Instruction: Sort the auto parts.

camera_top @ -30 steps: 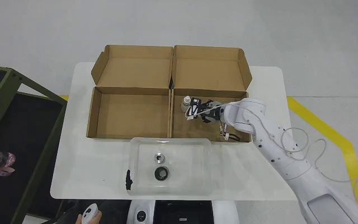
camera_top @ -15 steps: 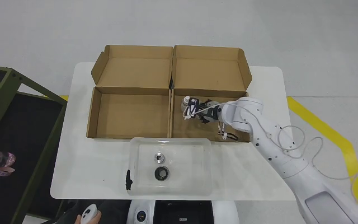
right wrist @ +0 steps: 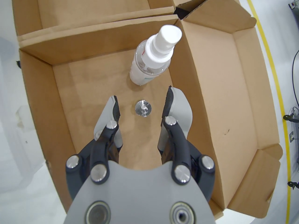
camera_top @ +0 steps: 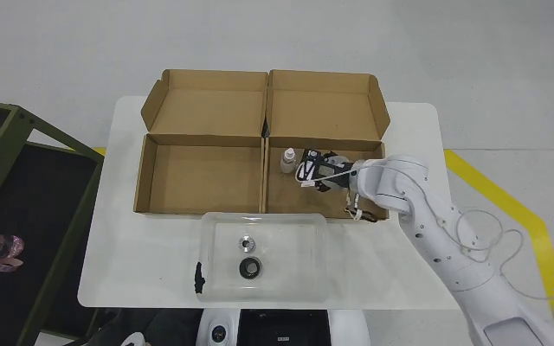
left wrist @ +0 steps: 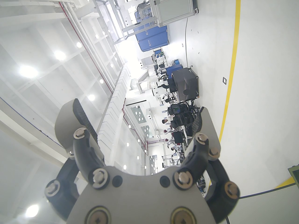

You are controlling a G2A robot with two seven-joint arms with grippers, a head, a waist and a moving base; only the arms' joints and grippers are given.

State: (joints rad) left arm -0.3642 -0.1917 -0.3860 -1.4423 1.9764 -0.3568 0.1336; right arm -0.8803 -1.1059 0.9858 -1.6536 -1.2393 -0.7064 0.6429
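Right gripper [right wrist: 141, 100] above cardboard box [right wrist: 210, 82], jaws wide apart, empty.
Metal part [right wrist: 143, 108] on the floor below jaws; bottle [right wrist: 151, 57] upright nearby. Left gripper [left wrist: 140, 113] wide, empty.

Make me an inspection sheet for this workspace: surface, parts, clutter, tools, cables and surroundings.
Surface: white table bearing the left box, right box and clear bin.
Job's things: spray bottle upright beside the small silver part in the right box; second silver part and black ring in the bin.
Clutter: black piece at the bin's rim.
Tools: right tool open above the small silver part; left tool open, holding nothing.
Cables: dark cable on the floor.
Surroundings: yellow floor line; dark cart.
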